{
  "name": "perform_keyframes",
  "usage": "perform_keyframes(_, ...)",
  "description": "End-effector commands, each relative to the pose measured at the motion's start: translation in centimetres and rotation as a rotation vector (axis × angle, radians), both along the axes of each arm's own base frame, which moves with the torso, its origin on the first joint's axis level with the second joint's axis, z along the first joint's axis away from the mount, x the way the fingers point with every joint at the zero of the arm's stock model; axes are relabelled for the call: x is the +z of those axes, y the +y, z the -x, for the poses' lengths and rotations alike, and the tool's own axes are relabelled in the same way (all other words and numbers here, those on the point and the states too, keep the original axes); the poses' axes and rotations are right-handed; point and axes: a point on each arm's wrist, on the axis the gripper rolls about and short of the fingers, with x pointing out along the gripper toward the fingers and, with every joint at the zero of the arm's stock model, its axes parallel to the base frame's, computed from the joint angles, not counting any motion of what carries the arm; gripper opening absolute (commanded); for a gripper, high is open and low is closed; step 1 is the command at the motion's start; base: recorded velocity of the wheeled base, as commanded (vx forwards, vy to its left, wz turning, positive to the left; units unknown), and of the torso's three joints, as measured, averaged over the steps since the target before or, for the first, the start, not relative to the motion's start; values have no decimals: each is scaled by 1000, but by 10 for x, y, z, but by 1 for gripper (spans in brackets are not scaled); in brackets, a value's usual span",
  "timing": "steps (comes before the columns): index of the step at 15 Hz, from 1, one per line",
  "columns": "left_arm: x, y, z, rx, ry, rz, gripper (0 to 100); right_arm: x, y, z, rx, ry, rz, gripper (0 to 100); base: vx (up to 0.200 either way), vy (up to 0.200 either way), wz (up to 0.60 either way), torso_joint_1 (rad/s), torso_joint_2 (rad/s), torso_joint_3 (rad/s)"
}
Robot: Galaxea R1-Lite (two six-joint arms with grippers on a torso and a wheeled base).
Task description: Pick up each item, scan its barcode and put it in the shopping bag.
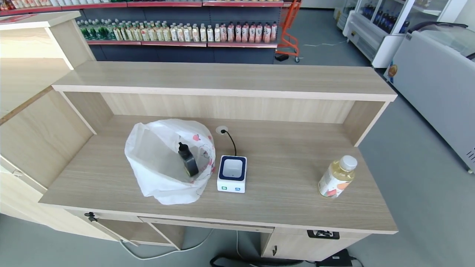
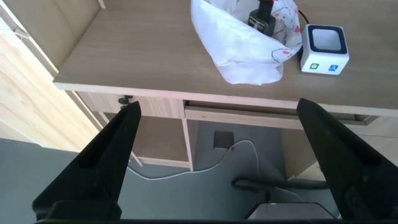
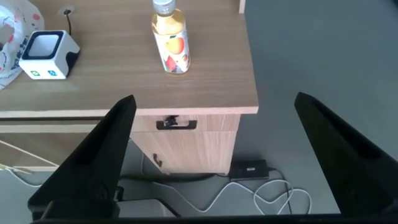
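A white shopping bag [image 1: 163, 167] lies open on the wooden counter [image 1: 282, 155], with a dark bottle [image 1: 187, 160] standing inside it. To its right sits the white barcode scanner [image 1: 232, 173] with a dark window. A juice bottle [image 1: 337, 177] with a white cap stands upright near the counter's right end. My left gripper [image 2: 217, 155] is open, held in front of the counter's edge, higher than its top. My right gripper [image 3: 214, 152] is open too, before the counter, higher than its top.
A raised shelf [image 1: 222, 79] runs along the counter's back, with side walls at both ends. The scanner's black cable [image 1: 230, 140] goes into a grommet hole. Shelves of drinks [image 1: 178, 32] and freezers [image 1: 434, 70] stand in the room behind.
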Motion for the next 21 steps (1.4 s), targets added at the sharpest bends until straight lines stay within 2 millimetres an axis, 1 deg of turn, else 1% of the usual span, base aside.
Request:
perform_keyframes(1,0,0,0,0,-2,0,100,0,0,0,-6,2,10,100,0,-200,0,2,7,2)
perform_keyframes(2,0,0,0,2,-2,1,100,0,0,0,-9,2,25,100,0,-200,0,-22,-17,7)
perform_keyframes(4,0,0,0,2,-2,7,100,1,0,-3,-22,36,28,100,0,0,0,0,0,0)
perform_keyframes(5,0,0,0,2,-2,6,100,16,0,-1,-8,10,28,100,0,0,0,0,0,0)
perform_keyframes(6,0,0,0,2,-2,7,100,62,0,-13,39,76,-2,100,0,0,0,0,0,0)
perform_keyframes(7,0,0,0,2,-2,7,100,99,1,-38,69,127,-40,100,0,0,0,0,0,0)
perform_keyframes(8,0,0,0,2,-2,7,100,117,2,-50,86,130,-29,100,0,0,0,0,0,0)
perform_keyframes(9,0,0,0,2,-2,7,100,129,4,-87,62,248,1,100,0,0,0,0,0,0)
perform_keyframes(10,0,0,0,2,-2,7,100,121,3,-108,20,349,8,100,0,0,0,0,0,0)
perform_keyframes(11,0,0,0,2,-2,7,100,104,3,-129,2,472,3,100,0,0,0,0,0,0)
perform_keyframes(12,0,0,0,2,-2,7,100,93,2,-150,-18,521,-30,100,0,0,0,0,0,0)
perform_keyframes(14,0,0,0,2,-2,7,100,67,1,-182,-37,603,-72,100,0,0,0,0,0,0)
perform_keyframes(15,0,0,0,2,-2,7,100,62,1,-190,-36,623,-70,100,0,0,0,0,0,0)
perform_keyframes(16,0,0,0,2,-2,7,100,51,5,-208,-12,660,-62,100,0,0,0,0,0,0)
perform_keyframes(18,0,0,0,2,-2,7,100,36,17,-227,52,695,-46,100,0,0,0,0,0,0)
perform_keyframes(21,0,0,0,2,-2,7,100,12,37,-258,137,671,21,100,0,0,0,0,0,0)
